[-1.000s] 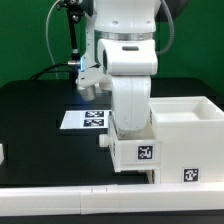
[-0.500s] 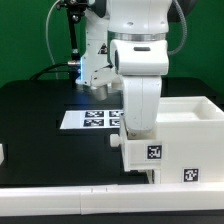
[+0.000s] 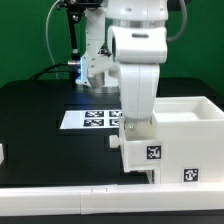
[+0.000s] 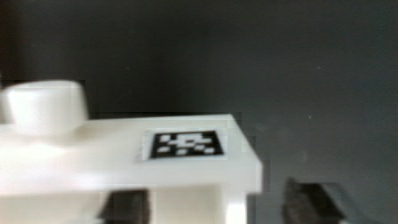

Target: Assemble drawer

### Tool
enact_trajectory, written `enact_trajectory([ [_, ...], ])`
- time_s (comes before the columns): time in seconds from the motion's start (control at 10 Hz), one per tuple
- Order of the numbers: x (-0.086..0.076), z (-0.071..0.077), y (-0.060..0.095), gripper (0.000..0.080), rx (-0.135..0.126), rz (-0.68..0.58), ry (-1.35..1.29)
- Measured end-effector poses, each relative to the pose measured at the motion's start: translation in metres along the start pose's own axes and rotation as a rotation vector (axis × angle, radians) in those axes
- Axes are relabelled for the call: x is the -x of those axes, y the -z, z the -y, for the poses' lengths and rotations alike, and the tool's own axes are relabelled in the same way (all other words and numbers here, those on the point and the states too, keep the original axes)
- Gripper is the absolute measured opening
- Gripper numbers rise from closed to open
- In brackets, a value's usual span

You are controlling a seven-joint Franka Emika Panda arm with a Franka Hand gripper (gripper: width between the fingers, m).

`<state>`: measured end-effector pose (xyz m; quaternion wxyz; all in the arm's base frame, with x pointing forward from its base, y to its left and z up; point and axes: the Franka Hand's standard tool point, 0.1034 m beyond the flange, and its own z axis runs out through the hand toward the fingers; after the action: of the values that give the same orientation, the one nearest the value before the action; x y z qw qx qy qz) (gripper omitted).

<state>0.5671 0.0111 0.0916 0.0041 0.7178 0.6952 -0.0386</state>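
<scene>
While the arm stands almost straight down over the work in the exterior view, its white wrist hides the pincer [image 3: 137, 128], so from here its hold cannot be made out. Just below the wrist sits a small knobbed tray [image 3: 140, 152] with a square tag on its face and a knob [image 3: 116, 141] poking out toward the exterior view's left. It is pressed up against the large open-topped housing [image 3: 188, 125], which rests on the black counter [image 3: 40, 120] at the exterior view's right and carries its own tag low on the front. By my reading, the tray has been let go and already sits in the housing's slot. Behind the arm, the marker board [image 3: 88, 119] lies flat on the counter.

Looking from the wrist, the tray's knobbed front face fills the near field, its tag [image 4: 187, 145] crisp and its cylindrical knob [image 4: 45, 105] standing out beside it. Two dark fingers [image 4: 320, 203] show at the picture's edge, one in front of the tray and one off its side edge, apparently straddling a wall; they no longer pinch it.
</scene>
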Motion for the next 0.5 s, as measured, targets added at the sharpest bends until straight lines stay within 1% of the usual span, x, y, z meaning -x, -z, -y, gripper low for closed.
enact_trajectory([
  [0.1,0.007,-0.004,0.01,0.0556,-0.012,0.009,-0.003],
  [0.2,0.018,-0.009,0.016,0.0621,-0.01,0.013,0.006],
  [0.3,0.031,-0.012,0.013,0.0621,-0.013,0.015,0.019],
  [0.4,0.043,-0.016,0.006,0.0644,-0.019,0.015,0.021],
  [0.5,0.051,-0.02,-0.002,0.0648,-0.026,0.013,0.019],
])
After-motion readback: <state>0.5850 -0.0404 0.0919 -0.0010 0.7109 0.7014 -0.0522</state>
